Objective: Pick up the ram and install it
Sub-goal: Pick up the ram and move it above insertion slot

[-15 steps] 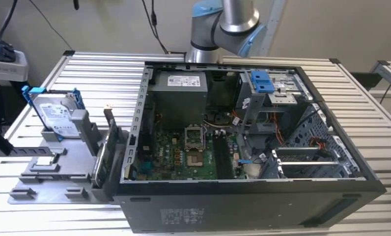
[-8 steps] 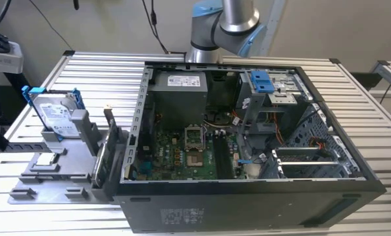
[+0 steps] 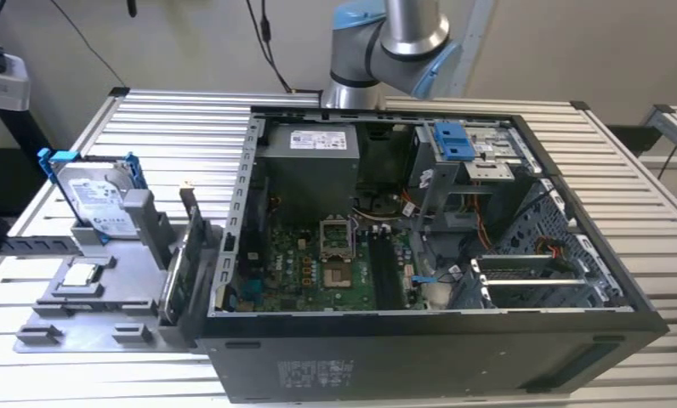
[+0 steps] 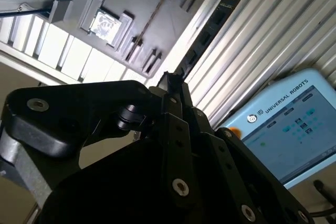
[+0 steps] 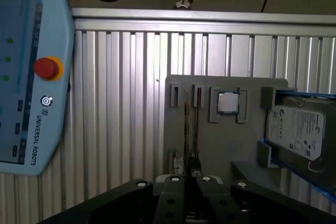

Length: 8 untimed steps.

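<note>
– End effector (image 4: 170,83), condition?
– Fingers (image 4: 176,129) set close together, clamped on one end of the ram (image 4: 210,31). In the second wrist view the stick juts straight out past the fingertips, free along the rest of its length.
– Arm pose?
– In the exterior view the arm (image 3: 389,38) rises behind the computer case (image 3: 429,361) and passes out of the top edge. Both wrist views look down from above on the grey parts tray (image 5: 247,145).
– Ram relative to the tray?
– Held in the air, apart from it. Its free end shows against the bare slats of the bench (image 4: 273,35), beyond the tray's edge.
– Items nearby?
– A hard drive (image 5: 296,129) at one end of the tray, a processor chip (image 5: 227,102) in its recess, and a teach pendant (image 5: 31,77) raised up beside the tray.
– Room at the case?
– Open side up, motherboard (image 3: 310,272) exposed. Walls all round, with cables (image 3: 412,191) crowding the exterior view's right half.
</note>
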Motion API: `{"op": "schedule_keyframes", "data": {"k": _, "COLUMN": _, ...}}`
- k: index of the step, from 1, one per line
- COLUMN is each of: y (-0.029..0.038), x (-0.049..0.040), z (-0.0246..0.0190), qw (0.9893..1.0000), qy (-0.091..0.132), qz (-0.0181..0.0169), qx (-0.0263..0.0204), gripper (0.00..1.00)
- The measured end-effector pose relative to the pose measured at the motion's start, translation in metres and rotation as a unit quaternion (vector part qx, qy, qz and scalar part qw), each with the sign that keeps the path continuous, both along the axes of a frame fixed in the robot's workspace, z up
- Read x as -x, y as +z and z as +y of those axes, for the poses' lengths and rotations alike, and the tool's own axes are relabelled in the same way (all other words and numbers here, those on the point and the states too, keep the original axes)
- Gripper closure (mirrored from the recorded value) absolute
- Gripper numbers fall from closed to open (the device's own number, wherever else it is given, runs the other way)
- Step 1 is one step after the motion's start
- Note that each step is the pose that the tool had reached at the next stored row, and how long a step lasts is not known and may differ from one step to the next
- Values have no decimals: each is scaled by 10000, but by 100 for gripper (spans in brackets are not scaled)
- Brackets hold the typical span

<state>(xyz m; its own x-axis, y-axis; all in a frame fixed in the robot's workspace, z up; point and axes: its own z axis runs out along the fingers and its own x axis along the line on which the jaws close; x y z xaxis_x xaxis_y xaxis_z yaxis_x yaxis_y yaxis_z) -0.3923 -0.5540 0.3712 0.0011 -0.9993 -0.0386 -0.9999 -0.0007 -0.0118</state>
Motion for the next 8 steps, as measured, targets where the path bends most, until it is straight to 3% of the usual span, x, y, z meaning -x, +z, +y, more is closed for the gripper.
{"op": "schedule_keyframes", "data": {"k": 8, "y": 125, "x": 0, "z": 0, "qw": 10000, "qy": 0, "qz": 0, "qx": 0, "gripper": 86}}
